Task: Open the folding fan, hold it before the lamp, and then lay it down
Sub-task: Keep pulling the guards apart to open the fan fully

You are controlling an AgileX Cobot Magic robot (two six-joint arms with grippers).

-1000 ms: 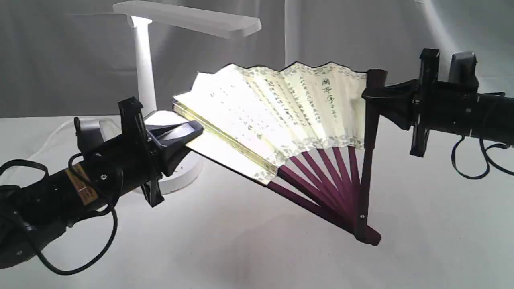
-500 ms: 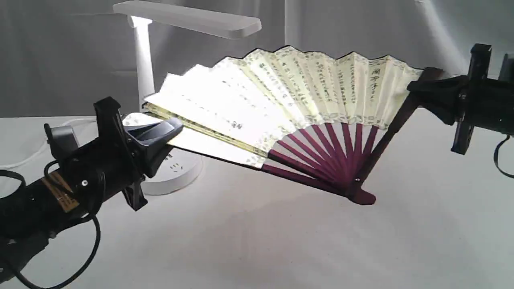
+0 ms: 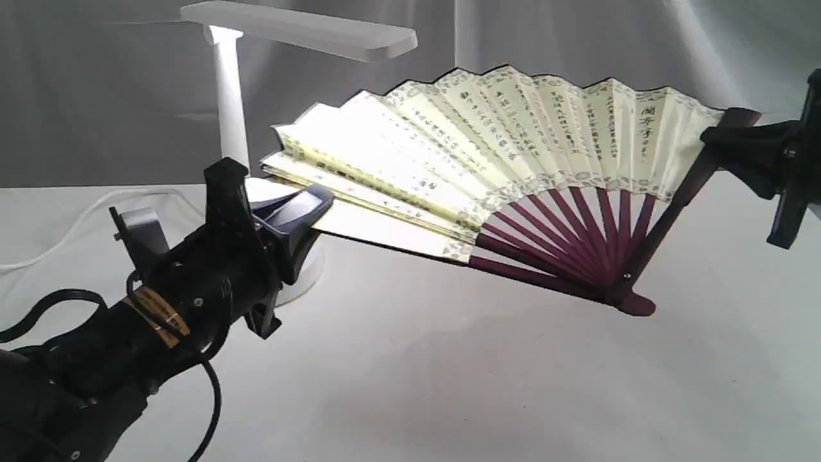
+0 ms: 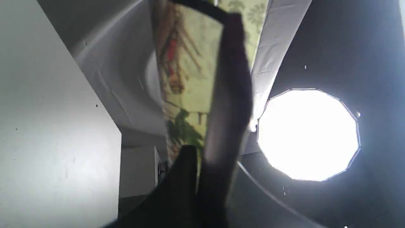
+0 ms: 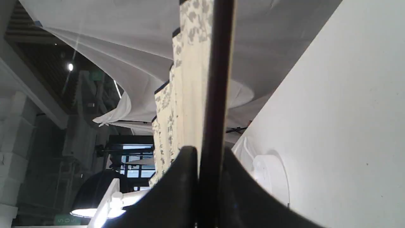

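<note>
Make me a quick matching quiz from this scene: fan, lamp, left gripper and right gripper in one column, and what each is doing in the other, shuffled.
1. fan
2. lamp
3. left gripper
4. right gripper

A. clamped on the fan's dark end stick
B. white, standing upright
C. spread wide open, held at both ends
D. clamped on the fan's still-folded end, near the lamp

Pairs: 1-C, 2-B, 3-D, 4-A

Dark guard [image 5: 218,79] of folding fan [image 5: 186,95] between black fingers [image 5: 177,190]
</note>
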